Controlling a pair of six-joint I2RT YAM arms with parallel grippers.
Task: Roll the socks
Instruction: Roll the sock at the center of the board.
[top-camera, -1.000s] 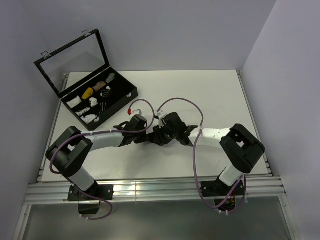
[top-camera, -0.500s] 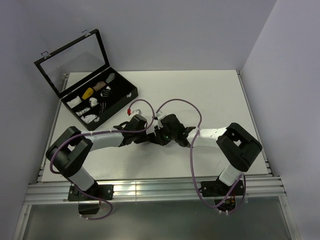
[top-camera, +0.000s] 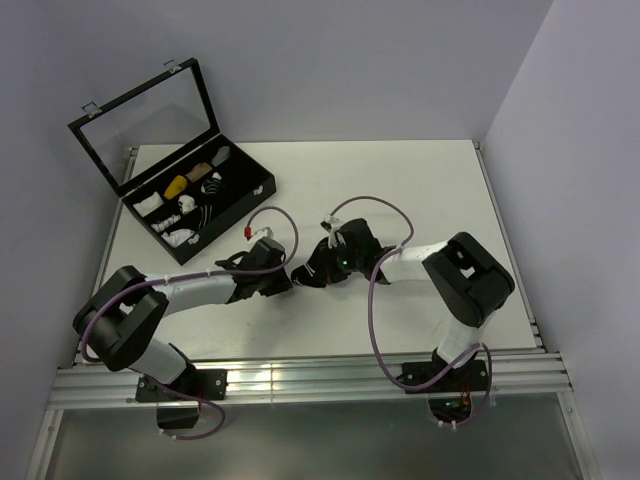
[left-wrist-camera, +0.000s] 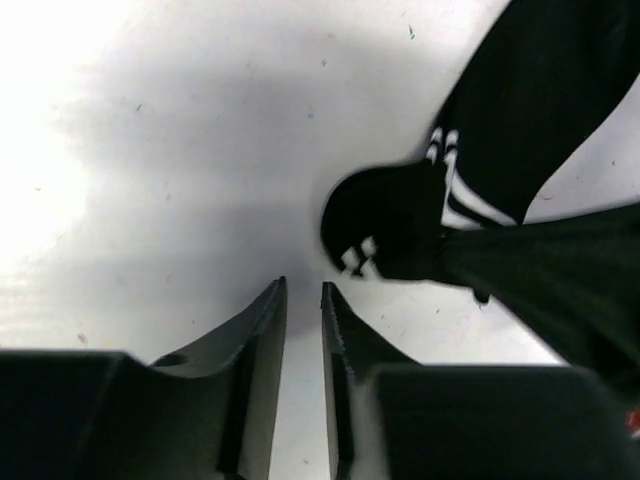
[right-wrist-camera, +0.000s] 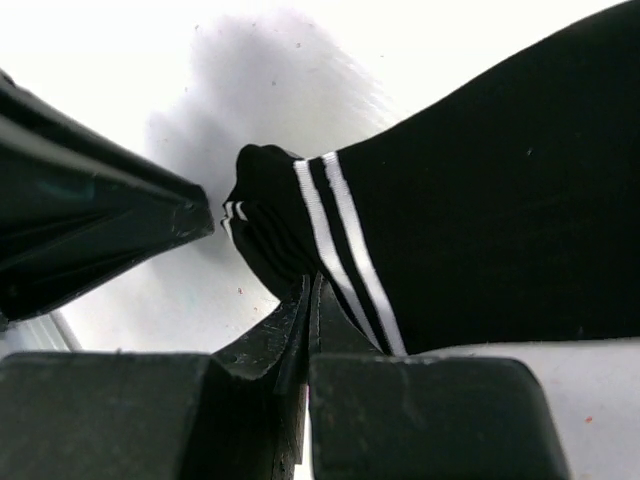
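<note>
The black socks with thin white stripes lie on the white table near its middle, the cuff end folded into a small lump. My right gripper is shut, its tips pinched at the lower edge of that folded cuff. My left gripper sits just short of the lump, its jaws a narrow gap apart with only bare table between them. One of its fingers shows dark at the left of the right wrist view. From above, both grippers meet over the socks and hide most of them.
A black case with its glass lid raised stands at the back left. It holds small white, yellow and tan rolled bundles. Purple cables loop over both arms. Walls close in the table's back and right.
My right gripper has dropped a little and shut on the sock cuff. My left gripper has drawn back to the left and opened a little, letting go of the socks.
</note>
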